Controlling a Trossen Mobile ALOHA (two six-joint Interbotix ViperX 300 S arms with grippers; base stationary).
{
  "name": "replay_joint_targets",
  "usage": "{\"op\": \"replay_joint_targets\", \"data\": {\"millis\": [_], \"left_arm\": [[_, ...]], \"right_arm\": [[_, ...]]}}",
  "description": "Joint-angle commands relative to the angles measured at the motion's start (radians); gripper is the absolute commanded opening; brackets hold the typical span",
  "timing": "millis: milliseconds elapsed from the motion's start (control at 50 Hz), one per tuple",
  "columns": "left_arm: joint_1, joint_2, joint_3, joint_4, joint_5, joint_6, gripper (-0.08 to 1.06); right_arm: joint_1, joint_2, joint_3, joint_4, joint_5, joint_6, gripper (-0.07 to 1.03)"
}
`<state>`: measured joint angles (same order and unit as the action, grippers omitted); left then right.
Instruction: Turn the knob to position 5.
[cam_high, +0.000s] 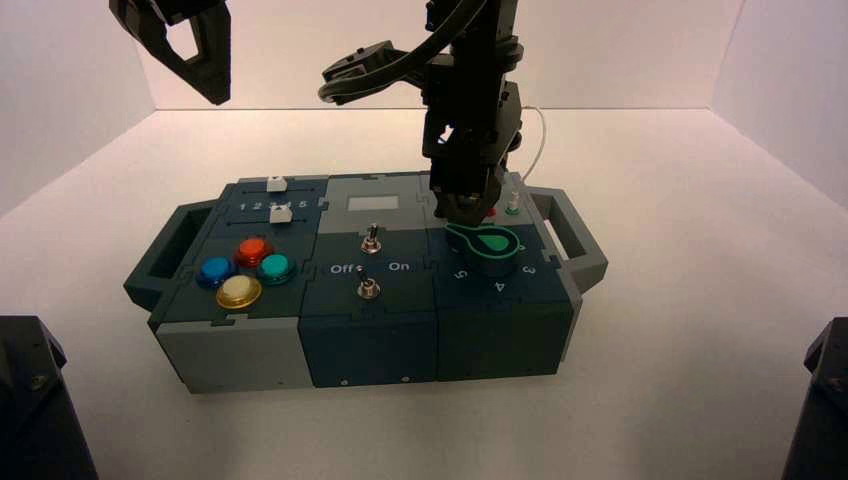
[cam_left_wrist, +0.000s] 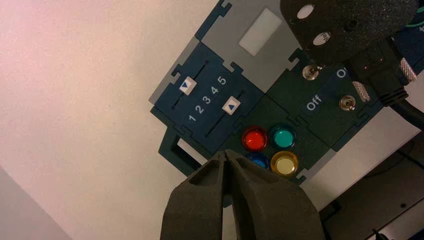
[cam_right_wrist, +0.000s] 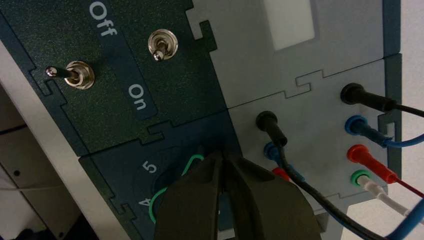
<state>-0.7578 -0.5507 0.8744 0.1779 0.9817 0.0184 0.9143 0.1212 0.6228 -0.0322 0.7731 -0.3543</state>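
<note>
the black right gripper (cam_right_wrist: 223, 156), fingers closed together, is at the round green knob with its teardrop pointer (cam_high: 494, 243), right front of the box; push the tip gently toward the white printed 5 (cam_right_wrist: 149, 167) (left gripper (cam_left_wrist: 225, 155) idle, fingers together, over the box's left end).

Green-topped knob (cam_high: 492, 246); red (cam_left_wrist: 255, 139), blue (cam_left_wrist: 258, 159), teal (cam_left_wrist: 284, 138) and yellow buttons (cam_left_wrist: 285, 164); white slider caps (cam_left_wrist: 188, 85).

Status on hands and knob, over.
Right hand shut, at green knob. Left hand shut, idle, above box's far left. Right wrist view: knob partly hidden.
</note>
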Motion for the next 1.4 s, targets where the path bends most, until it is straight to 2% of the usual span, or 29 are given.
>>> {"op": "replay_joint_targets", "data": {"millis": [20, 1400], "left_arm": [[0.003, -0.005, -0.011, 0.005, -0.005, 0.003, -0.03], [0.003, 0.008, -0.006, 0.003, -0.002, 0.002, -0.03]], "right_arm": [[0.006, -0.032, -0.018, 0.006, 0.006, 0.002, -0.02], [0.054, -0.054, -0.003, 0.038, 0.028, 0.0, -0.02]]}}
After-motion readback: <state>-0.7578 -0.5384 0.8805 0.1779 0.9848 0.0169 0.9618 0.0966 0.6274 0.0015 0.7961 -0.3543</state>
